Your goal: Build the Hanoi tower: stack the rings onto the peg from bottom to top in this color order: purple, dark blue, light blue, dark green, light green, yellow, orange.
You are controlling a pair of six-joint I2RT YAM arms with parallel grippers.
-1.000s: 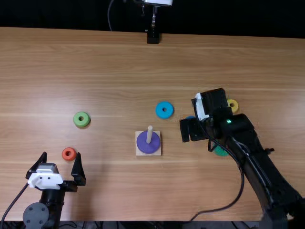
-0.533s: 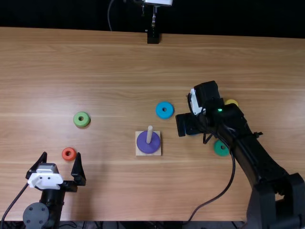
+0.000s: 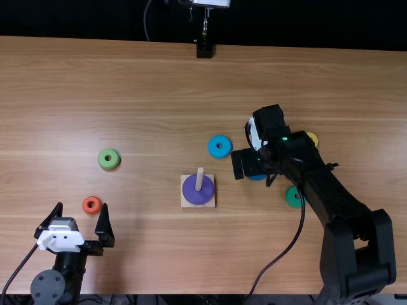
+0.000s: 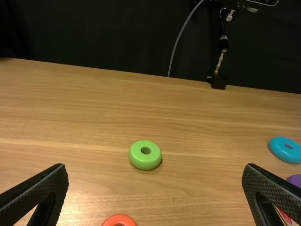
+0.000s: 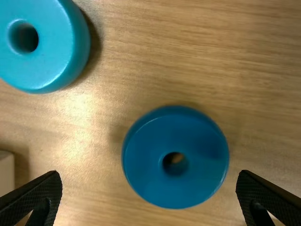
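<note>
The dark blue ring comes next. The right end effector, spread over it, must lower and pinch.

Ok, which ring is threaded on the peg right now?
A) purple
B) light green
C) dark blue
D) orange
A: the purple ring sits around the wooden peg, down at its square base.
</note>
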